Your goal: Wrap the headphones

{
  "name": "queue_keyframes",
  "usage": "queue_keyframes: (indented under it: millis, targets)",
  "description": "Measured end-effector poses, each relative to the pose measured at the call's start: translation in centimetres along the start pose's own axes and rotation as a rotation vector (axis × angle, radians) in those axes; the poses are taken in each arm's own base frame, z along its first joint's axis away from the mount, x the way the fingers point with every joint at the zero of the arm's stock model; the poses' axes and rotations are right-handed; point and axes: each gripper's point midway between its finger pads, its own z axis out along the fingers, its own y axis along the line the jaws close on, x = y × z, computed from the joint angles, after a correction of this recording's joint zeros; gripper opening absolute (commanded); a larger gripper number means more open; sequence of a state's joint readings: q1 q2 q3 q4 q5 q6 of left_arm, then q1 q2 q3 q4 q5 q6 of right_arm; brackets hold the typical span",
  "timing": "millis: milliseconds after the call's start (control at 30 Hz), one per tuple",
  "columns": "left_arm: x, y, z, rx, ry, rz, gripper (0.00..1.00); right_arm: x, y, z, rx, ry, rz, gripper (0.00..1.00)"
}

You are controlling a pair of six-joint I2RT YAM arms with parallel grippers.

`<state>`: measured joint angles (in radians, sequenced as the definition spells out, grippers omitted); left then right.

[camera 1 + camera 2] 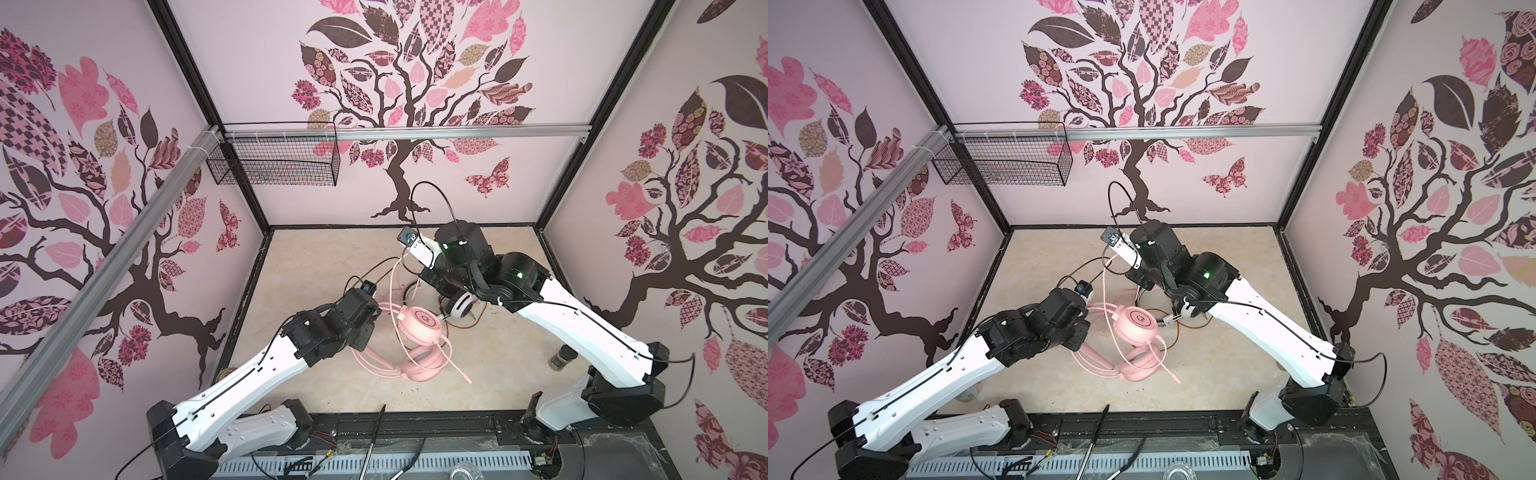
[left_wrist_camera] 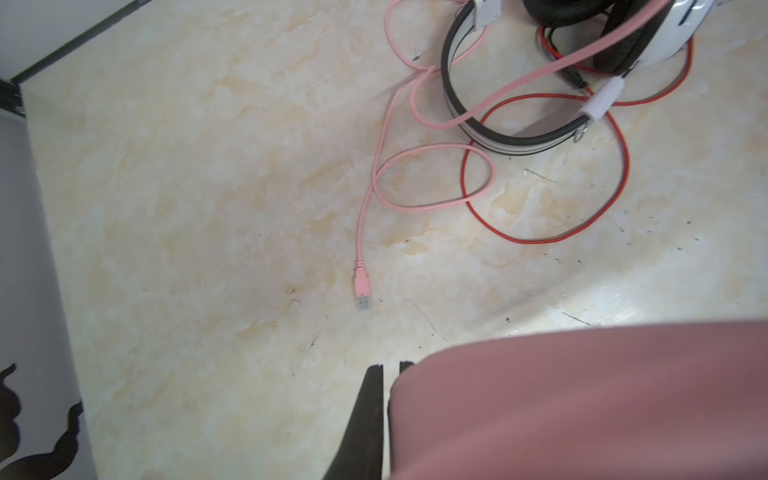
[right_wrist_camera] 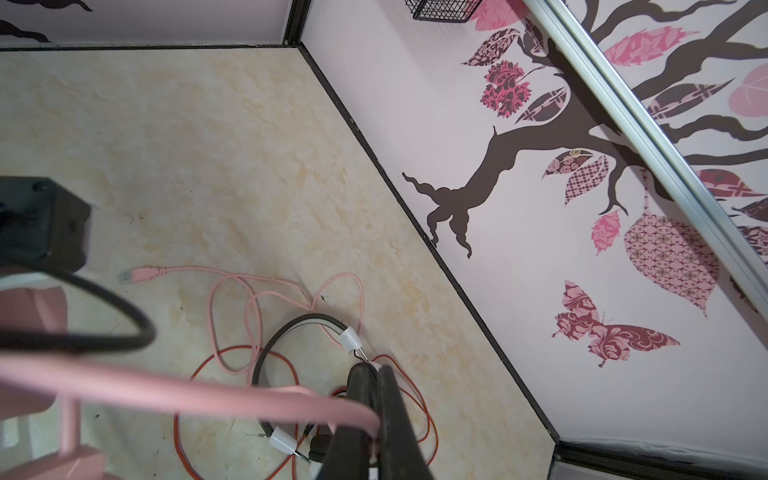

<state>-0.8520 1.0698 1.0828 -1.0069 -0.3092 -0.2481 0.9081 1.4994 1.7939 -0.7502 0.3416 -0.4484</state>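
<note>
Looking down on the desk (image 1: 498,374), I see the pink headset (image 1: 419,323) up at my left gripper above about mid-desk, a little toward the near edge, with one cup face up, the second cup nearer me, and its mic boom angled at the near right corner. The white-and-black headset (image 1: 459,305) sits just beside it on the far side, mostly under my right arm, and its orange-red cord (image 2: 532,241) is spread in loose loops on the marble around it. My right gripper (image 3: 376,370) has its jaws pressed together on the pink cord (image 3: 208,390), which rises off the surface as a taut strip and passes over the white-and-black band. The slack part of that cord lies in loops overlapping the orange-red one and ends in a USB plug (image 2: 362,286) flat on bare marble, apart from both headsets. My left gripper (image 2: 390,368) is well above the desk at the pink headband with its jaws closed. A large blurred pink part of the headset lies against one finger, and I cannot tell whether anything is pinched. For room to move, I see open marble along the left edge into the far left corner, and a broad band along the near edge. By the right edge a small dark jar (image 1: 561,358) stands close under my right forearm. A wire basket (image 1: 274,162) hangs on the back wall, well above the far left corner
</note>
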Motion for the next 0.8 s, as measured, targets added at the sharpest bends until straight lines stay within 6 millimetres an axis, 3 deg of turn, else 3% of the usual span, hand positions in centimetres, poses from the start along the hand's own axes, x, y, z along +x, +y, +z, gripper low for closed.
queue_keyframes:
  millis: [167, 433, 567, 700, 733, 800]
  targets:
    - [-0.9, -1.1, -1.2, 0.088, -0.066, -0.044, 0.00, 1.4, -0.2, 2.6, -0.037, 0.018, 0.052, 0.00]
    - [-0.7, -2.2, -1.8, 0.176, -0.089, -0.059, 0.00, 2.7, -3.5, 8.1, -0.059, 0.049, 0.192, 0.00]
    - [-1.0, -2.5, -2.6, 0.209, -0.120, -0.079, 0.00, 3.6, -1.2, 10.5, -0.135, 0.075, 0.216, 0.00]
    - [-1.3, -2.8, -3.0, 0.241, -0.134, -0.093, 0.00, 6.2, 2.3, 12.2, -0.228, 0.117, 0.243, 0.00]
    - [-1.3, -2.9, -2.9, 0.255, -0.127, -0.104, 0.00, 7.1, 3.4, 12.6, -0.261, 0.126, 0.254, 0.02]
    - [-1.4, -2.6, -2.5, 0.274, -0.106, -0.143, 0.00, 9.1, 5.8, 13.2, -0.328, 0.147, 0.275, 0.17]
